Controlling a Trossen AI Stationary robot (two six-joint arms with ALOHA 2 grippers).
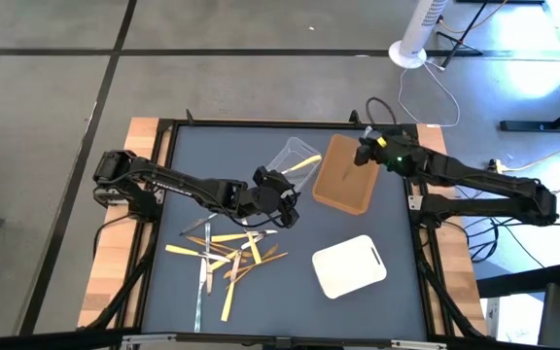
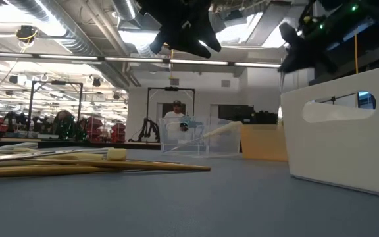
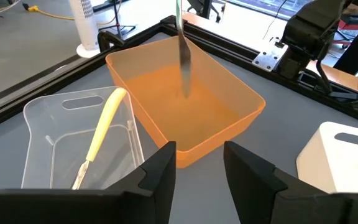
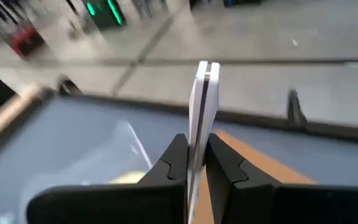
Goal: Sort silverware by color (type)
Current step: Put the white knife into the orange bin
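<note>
The right tool (image 1: 366, 154), clamped on a silver utensil (image 3: 183, 53) hanging upright, hovers directly over the brown tray (image 1: 343, 175); the left tool (image 1: 278, 206), fingers apart, waits mid-tabletop.

My left arm reaches from table's left edge toward centre, elbow bent, wrist near mid-table. Left gripper (image 1: 278, 199) hangs above surface, fingers (image 3: 156, 176) parted, nothing between them (clear gap in wrist view). My right arm stretches in from right edge, forearm nearly straight, wrist raised over far-right part of table. Right gripper (image 1: 363, 153) points more sideways than down, jaws pinched tight on silver utensil (image 4: 202, 106), which stands upright between fingertips. Both grippers well apart.
</note>
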